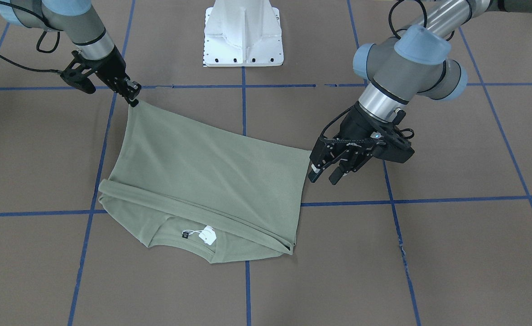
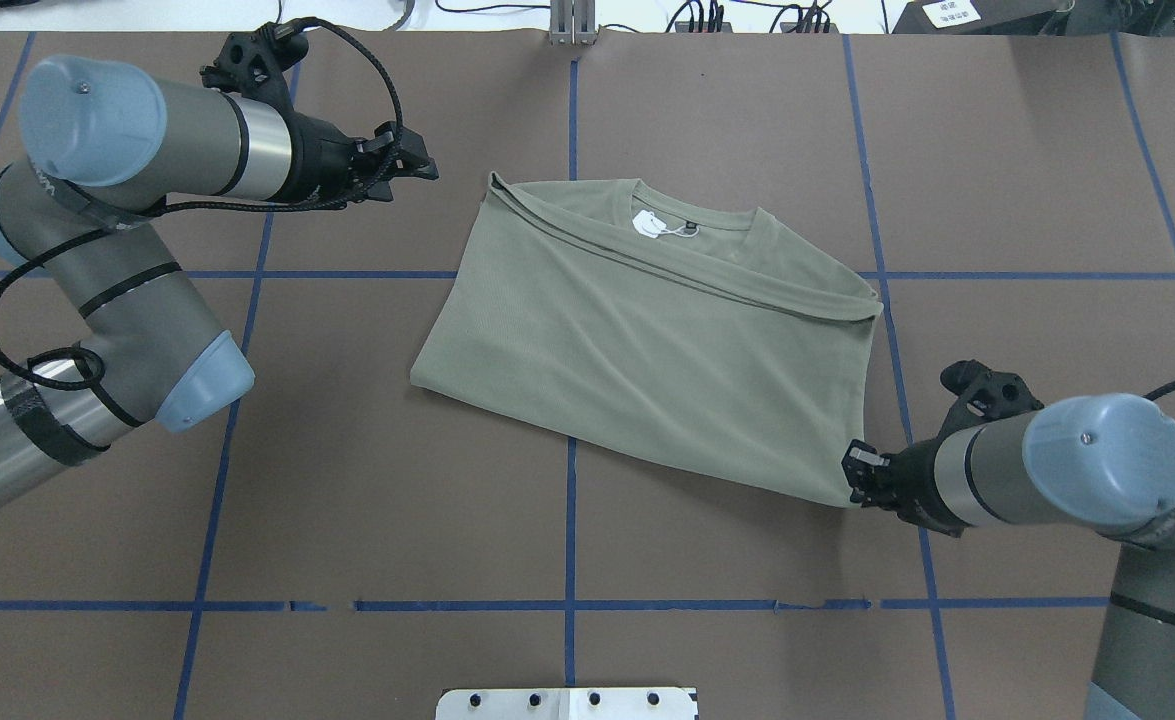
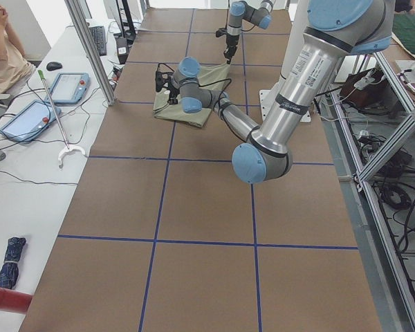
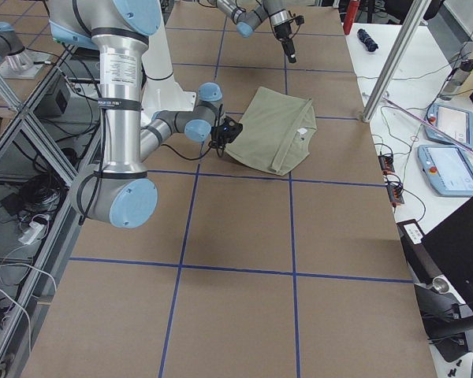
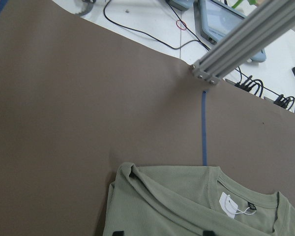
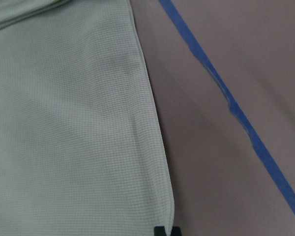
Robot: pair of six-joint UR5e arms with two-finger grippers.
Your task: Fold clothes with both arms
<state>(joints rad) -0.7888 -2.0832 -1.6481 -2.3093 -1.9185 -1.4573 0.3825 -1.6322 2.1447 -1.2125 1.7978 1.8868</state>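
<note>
The clothes are one sage-green shirt (image 1: 211,181) (image 2: 647,360), folded flat on the brown table. Its collar and white tag (image 2: 650,225) lie at the far edge in the overhead view. My right gripper (image 1: 133,100) (image 2: 852,478) is shut on the shirt's near right corner, and its fingertips meet on the hem in the right wrist view (image 6: 167,231). My left gripper (image 1: 323,177) (image 2: 425,168) hangs open just off the shirt's left edge with nothing in it. The left wrist view looks down on the collar and tag (image 5: 227,204), with the two fingertips wide apart.
The white pedestal base (image 1: 243,36) stands at the robot's side of the table. Blue tape lines (image 2: 569,500) grid the brown surface. A side bench with tablets (image 3: 69,86) and a seated person (image 3: 3,48) runs along the far side, with an aluminium post (image 5: 246,39).
</note>
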